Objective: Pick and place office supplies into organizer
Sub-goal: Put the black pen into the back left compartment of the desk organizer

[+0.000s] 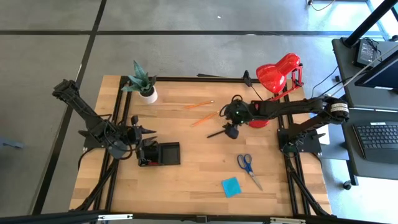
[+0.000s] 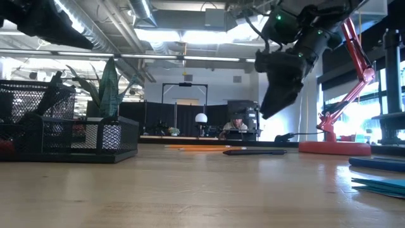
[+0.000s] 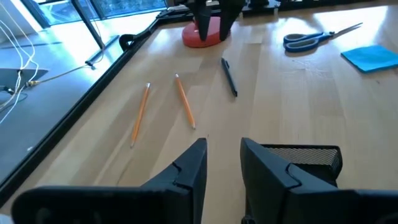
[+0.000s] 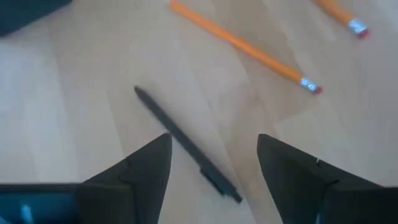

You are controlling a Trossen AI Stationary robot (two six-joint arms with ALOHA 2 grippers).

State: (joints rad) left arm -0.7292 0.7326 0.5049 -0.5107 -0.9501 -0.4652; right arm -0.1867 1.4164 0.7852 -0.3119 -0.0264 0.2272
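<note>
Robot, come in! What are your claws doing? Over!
Right claw open, hanging over black pen. Left claw empty beside organizer. Two pencils close by pen, not blocking.

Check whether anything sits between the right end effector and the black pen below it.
Nothing visible does. The right end effector hangs open above the slim black pen, which lies on bare wooden table between the fingers. The nearer orange pencil lies apart from the pen, not across it.

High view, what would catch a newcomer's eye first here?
The red desk lamp at the table's far right corner stands out most. Just left of it the right tool hangs open over a black pen. Two orange pencils lie beyond the pen.
</note>
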